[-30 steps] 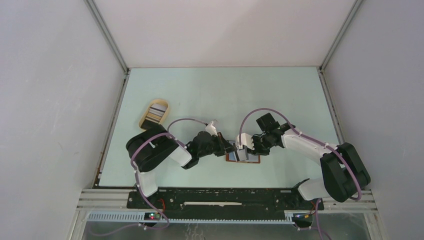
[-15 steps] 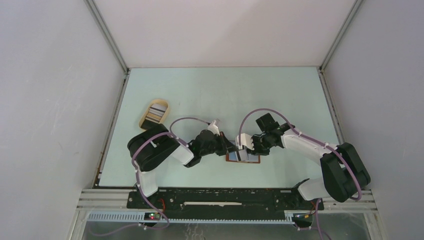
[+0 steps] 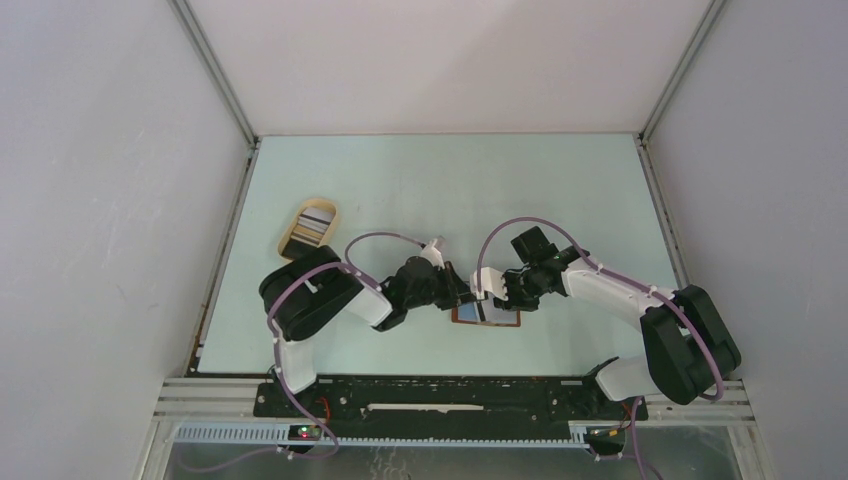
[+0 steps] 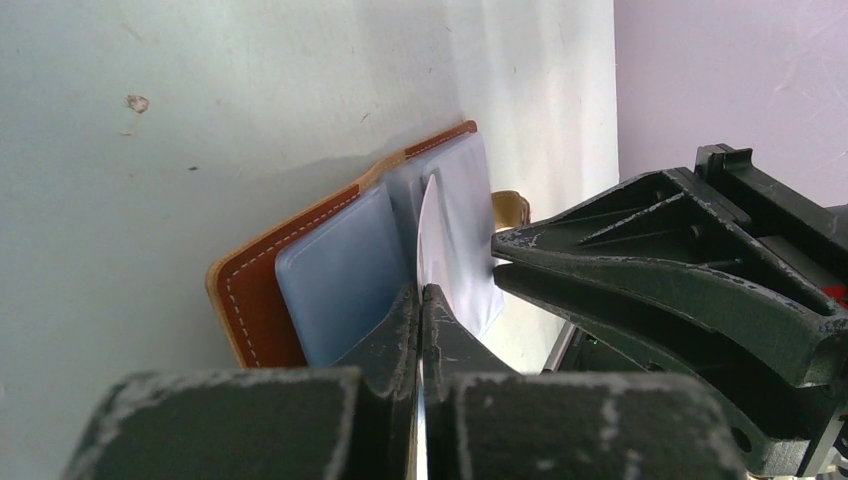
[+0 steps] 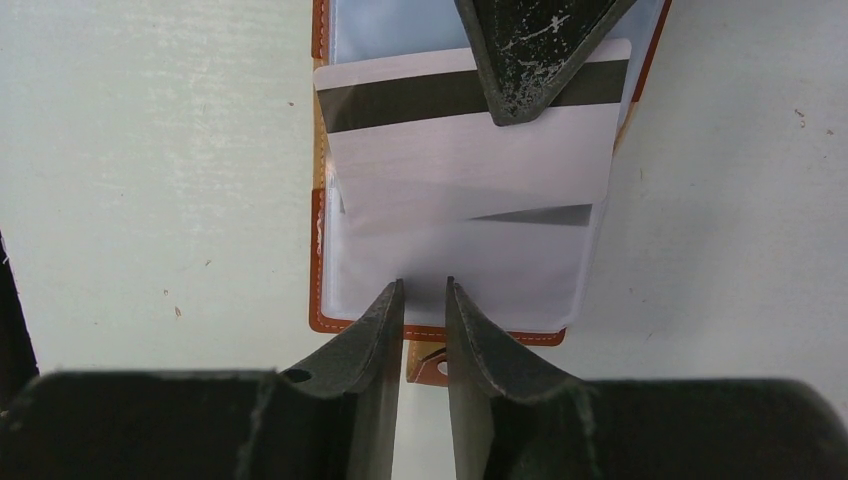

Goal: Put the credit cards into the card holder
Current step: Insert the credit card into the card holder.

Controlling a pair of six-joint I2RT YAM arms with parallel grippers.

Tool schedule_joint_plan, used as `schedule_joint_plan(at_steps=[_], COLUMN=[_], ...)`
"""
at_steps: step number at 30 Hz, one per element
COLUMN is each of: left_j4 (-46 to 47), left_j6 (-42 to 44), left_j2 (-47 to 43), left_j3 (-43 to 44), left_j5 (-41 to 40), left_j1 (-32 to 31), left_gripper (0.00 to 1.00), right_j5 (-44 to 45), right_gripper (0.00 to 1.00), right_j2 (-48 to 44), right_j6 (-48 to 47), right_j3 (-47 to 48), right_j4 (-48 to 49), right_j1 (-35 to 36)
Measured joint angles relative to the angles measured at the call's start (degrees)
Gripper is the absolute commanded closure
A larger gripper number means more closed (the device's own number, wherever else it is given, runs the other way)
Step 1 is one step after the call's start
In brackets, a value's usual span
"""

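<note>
Clamping a striped credit card, the left gripper hovered over the card holder. Fingers of the right gripper stood slightly apart at its edge

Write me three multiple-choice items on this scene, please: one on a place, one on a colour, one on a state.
1. Where is the card holder? A) at the far edge B) between the left tool and the right tool C) lifted
2. What colour is the stripe on the credit card? A) red B) dark C) green
3. How is the left tool? A) wide open B) hidden C) shut on the card

B, both tools meet over it; B, the right wrist view shows it; C, its fingers pinch the card's edge.
</note>
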Motion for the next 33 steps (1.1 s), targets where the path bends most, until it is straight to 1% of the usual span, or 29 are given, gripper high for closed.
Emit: schedule_joint_plan(at_steps=[7, 14, 26, 33], left_j4=[-0.6, -1.9, -9.6, -13.8], left_j6=[0.0, -0.4, 0.3, 1.2], left_j2=[1.0, 0.8, -3.0, -3.1], left_j3=[1.5, 1.7, 1.9, 4.2], left_j5=[1.0, 1.1, 1.3, 3.1], left_j1=[0.0, 0.0, 0.4, 0.9], left_gripper=[1.00, 1.00, 1.00, 1.00], right_j5=[0.0, 0.1, 0.6, 1.0], right_gripper=[0.67, 0.67, 0.67, 0.67], right_j2=[0.0, 0.0, 0.0, 0.0], right_j6=[0.1, 0.2, 0.2, 0.2], right_j3=[0.0, 0.0, 0.1, 0.1], right_j4=[-0.1, -0.1, -0.1, -0.1], right_j1=[0.0, 0.1, 0.4, 0.7])
